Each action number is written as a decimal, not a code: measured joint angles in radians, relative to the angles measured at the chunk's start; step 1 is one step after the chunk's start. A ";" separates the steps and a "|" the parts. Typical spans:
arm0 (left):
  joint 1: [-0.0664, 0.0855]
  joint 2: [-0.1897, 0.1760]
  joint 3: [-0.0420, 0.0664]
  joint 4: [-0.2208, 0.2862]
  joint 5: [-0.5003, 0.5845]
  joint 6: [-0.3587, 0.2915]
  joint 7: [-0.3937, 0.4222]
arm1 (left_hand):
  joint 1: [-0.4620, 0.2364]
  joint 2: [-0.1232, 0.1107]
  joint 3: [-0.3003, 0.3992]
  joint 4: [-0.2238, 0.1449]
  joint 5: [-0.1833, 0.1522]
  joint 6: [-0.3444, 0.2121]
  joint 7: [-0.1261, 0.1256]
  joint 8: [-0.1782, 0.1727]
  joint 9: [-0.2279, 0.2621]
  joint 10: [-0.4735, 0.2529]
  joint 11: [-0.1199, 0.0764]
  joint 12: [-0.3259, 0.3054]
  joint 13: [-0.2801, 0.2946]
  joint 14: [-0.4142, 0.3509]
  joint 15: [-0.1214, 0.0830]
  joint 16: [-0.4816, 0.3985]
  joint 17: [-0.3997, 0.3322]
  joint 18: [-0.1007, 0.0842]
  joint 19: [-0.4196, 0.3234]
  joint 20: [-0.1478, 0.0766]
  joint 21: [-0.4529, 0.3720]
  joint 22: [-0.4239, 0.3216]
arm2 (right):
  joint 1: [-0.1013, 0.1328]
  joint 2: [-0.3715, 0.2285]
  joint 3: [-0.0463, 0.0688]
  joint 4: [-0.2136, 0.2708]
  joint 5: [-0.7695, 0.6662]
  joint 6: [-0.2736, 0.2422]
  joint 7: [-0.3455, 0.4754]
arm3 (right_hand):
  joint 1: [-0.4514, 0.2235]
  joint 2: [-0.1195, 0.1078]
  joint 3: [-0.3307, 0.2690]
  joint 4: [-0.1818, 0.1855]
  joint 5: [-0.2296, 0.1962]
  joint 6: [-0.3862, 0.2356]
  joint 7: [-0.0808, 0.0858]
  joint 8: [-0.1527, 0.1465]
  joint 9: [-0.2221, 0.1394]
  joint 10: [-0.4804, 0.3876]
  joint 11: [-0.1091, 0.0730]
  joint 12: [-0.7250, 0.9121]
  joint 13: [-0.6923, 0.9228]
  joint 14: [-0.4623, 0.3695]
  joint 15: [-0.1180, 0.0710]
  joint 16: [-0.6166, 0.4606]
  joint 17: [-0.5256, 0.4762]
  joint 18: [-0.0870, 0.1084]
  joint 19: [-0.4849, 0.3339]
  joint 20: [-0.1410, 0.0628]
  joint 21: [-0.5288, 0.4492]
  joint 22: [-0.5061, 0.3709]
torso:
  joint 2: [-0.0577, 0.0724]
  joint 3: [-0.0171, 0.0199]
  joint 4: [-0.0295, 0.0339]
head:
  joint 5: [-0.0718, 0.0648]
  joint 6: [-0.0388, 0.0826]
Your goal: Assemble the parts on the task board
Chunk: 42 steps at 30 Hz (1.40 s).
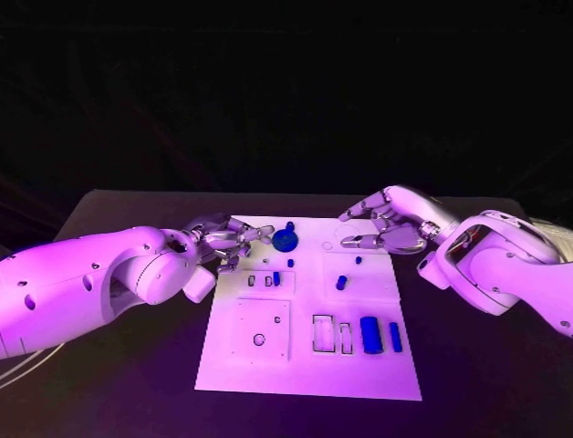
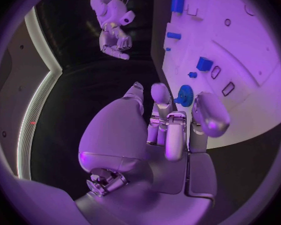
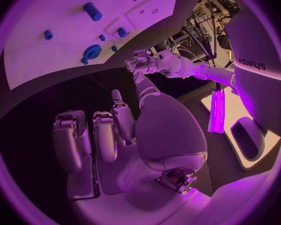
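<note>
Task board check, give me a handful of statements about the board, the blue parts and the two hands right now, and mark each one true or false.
1. The blue gear lies at the far end of the task board, close to the left hand. True.
2. The right hand grips the blue gear. False: it holds nothing, and its fingers are apart beside the board's far right corner.
3. Two long blue parts lie side by side near the board's right edge, on the half nearer the robot. True.
4. The left hand holds a blue part off the board. False: the left wrist view shows its fingers spread with nothing in them, the gear beyond them on the board.
5. The board lies on a white table. False: the table is black.
</note>
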 measured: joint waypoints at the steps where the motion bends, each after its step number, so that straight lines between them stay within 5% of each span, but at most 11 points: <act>1: 0.011 0.006 0.001 -0.006 -0.040 0.025 -0.053 | -0.015 0.002 -0.016 0.016 -0.002 -0.005 -0.004 0.030 0.018 -0.013 -0.002 0.069 0.064 0.000 0.000 0.002 0.000 -0.001 0.008 -0.002 0.032 0.044 | 0.003 -0.005 0.000 -0.008 0.019 0.000 0.001 | 0.000 0.000 0.000 0.000 0.000 0.000 0.000 0.000 0.000 0.000 0.000 0.000 0.000 0.000 0.000 0.000 0.000 0.000 0.000 0.000 0.000 0.000 | -0.004 0.0012 -0.0015 | 0.003 -0.003; 3: 0.029 0.017 0.004 -0.014 -0.104 0.065 -0.131 | -0.039 0.017 -0.044 0.028 -0.010 -0.026 -0.004 0.083 0.050 -0.019 -0.001 0.165 0.156 0.000 0.000 0.002 0.000 -0.032 0.017 -0.003 0.108 0.156 | 0.007 -0.014 0.000 -0.026 0.056 0.000 0.004 | 0.000 0.000 0.000 0.000 0.000 0.000 0.000 0.000 0.000 0.000 0.000 0.000 0.000 0.000 0.000 0.000 0.000 0.000 0.000 0.000 0.000 0.000 | -0.009 0.0027 -0.0029 | 0.007 -0.005; 6: 0.053 0.032 0.005 -0.023 -0.212 0.129 -0.247 | -0.056 0.034 -0.073 0.030 -0.028 -0.048 -0.008 0.137 0.084 -0.026 0.000 0.220 0.208 0.000 0.000 0.002 0.000 -0.039 0.017 -0.003 0.176 0.255 | 0.010 -0.020 0.000 -0.043 0.094 -0.001 0.004 | 0.000 0.000 0.000 0.000 0.000 0.000 0.000 0.000 0.000 0.000 0.000 0.000 0.000 0.000 0.000 0.000 0.000 0.000 0.000 0.000 0.000 0.000 | -0.016 0.0056 -0.0035 | 0.012 -0.008; 11: 0.082 0.070 0.005 -0.050 -0.378 0.210 -0.383 | -0.062 0.041 -0.129 0.031 -0.043 -0.091 -0.026 0.291 0.192 -0.016 -0.009 0.306 0.290 0.000 -0.014 0.002 0.000 -0.041 0.017 -0.003 0.209 0.267 | 0.013 -0.018 -0.001 -0.076 0.126 0.000 0.004 | 0.000 0.000 0.000 0.000 0.004 0.000 0.000 0.000 0.001 0.000 0.000 -0.003 0.000 0.000 0.000 -0.004 0.000 0.000 0.000 0.000 0.000 0.000 | -0.025 0.0093 -0.0048 | 0.014 -0.009; 15: 0.091 0.107 0.005 -0.071 -0.470 0.259 -0.448 | -0.062 0.041 -0.150 0.031 -0.047 -0.114 -0.031 0.347 0.237 -0.007 -0.018 0.335 0.321 0.000 -0.014 0.002 0.000 -0.054 0.017 -0.003 0.225 0.267 | 0.013 -0.018 -0.001 -0.098 0.139 0.001 0.001 | 0.000 0.000 0.000 0.000 0.004 0.000 0.000 0.000 0.001 0.000 0.000 -0.004 0.000 0.000 0.000 -0.004 0.000 0.000 0.000 0.000 0.000 0.000 | -0.030 0.0100 -0.0054 | 0.013 -0.012; 22: 0.099 0.169 0.005 -0.126 -0.563 0.303 -0.505 | -0.070 0.048 -0.174 0.036 -0.074 -0.124 -0.042 0.392 0.281 0.013 -0.026 0.363 0.354 0.000 -0.014 0.002 0.000 -0.054 0.021 -0.007 0.245 0.267 | 0.014 -0.015 -0.002 -0.114 0.148 0.004 -0.005 | 0.000 0.000 -0.008 0.003 0.009 0.000 0.000 0.000 0.001 0.000 0.000 -0.004 0.000 0.000 0.000 -0.004 0.000 0.000 0.000 0.000 -0.004 0.000 | -0.032 0.0106 -0.0060 | 0.017 -0.014; 33: 0.101 0.255 -0.002 -0.211 -0.636 0.357 -0.547 | -0.080 0.059 -0.185 0.035 -0.078 -0.124 -0.042 0.398 0.295 0.027 -0.027 0.382 0.377 0.003 -0.018 0.002 0.000 -0.054 0.021 -0.007 0.251 0.267 | 0.014 -0.007 -0.003 -0.119 0.146 0.004 -0.024 | -0.008 0.008 -0.030 0.018 0.030 0.000 0.000 0.000 0.001 0.000 0.000 -0.011 0.000 0.000 0.000 -0.008 0.000 0.000 0.000 0.000 -0.004 0.000 | -0.030 0.0094 -0.0068 | 0.023 -0.016; 42: 0.101 0.289 -0.006 -0.240 -0.663 0.415 -0.561 | -0.091 0.059 -0.195 0.035 -0.082 -0.128 -0.045 0.406 0.304 0.034 -0.027 0.393 0.391 -0.001 -0.021 0.002 -0.001 -0.063 0.021 -0.007 0.261 0.267 | 0.014 -0.007 -0.003 -0.121 0.142 0.003 -0.036 | -0.016 0.008 -0.043 0.026 0.037 0.000 0.000 0.000 0.001 0.000 0.000 -0.015 0.000 0.000 0.000 -0.008 0.000 0.000 0.000 0.000 -0.008 0.000 | -0.029 0.0088 -0.0066 | 0.024 -0.025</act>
